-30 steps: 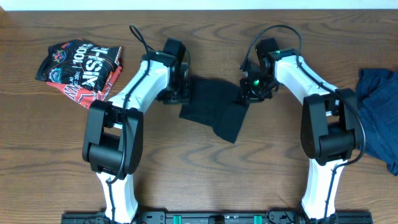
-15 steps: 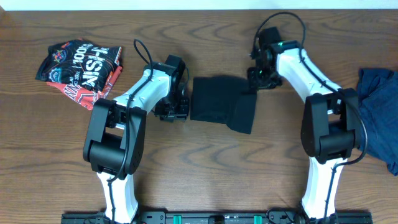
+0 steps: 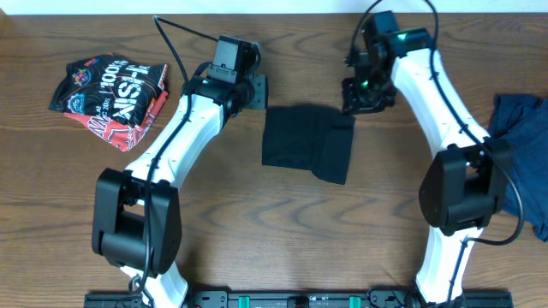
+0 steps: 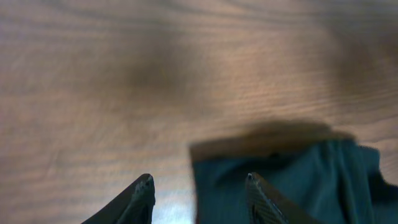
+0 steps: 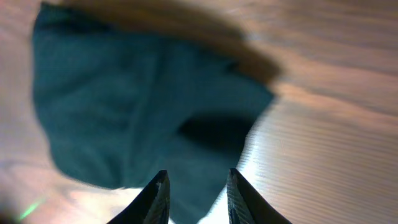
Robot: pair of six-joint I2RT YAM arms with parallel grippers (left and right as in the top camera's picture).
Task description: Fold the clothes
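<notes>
The clothes lie in two places. A black shirt rests folded in a small rectangle at mid-table, its right part overlapping downward. My left gripper hovers just beyond the shirt's upper left corner, open and empty; in the left wrist view the gripper hangs over the dark fabric edge. My right gripper hangs over the upper right corner, also open and empty; in the right wrist view the gripper is above the shirt. A red-black printed bag lies at far left, and a dark blue garment at far right.
The wooden table carries only these garments, the printed bag and the two arm bases along its near edge. The blue garment lies beside the right arm's base.
The left gripper has let go and swung from the shirt's left edge up to its far corner. The right gripper has risen off the shirt. The shirt has settled into a tidier folded shape.
</notes>
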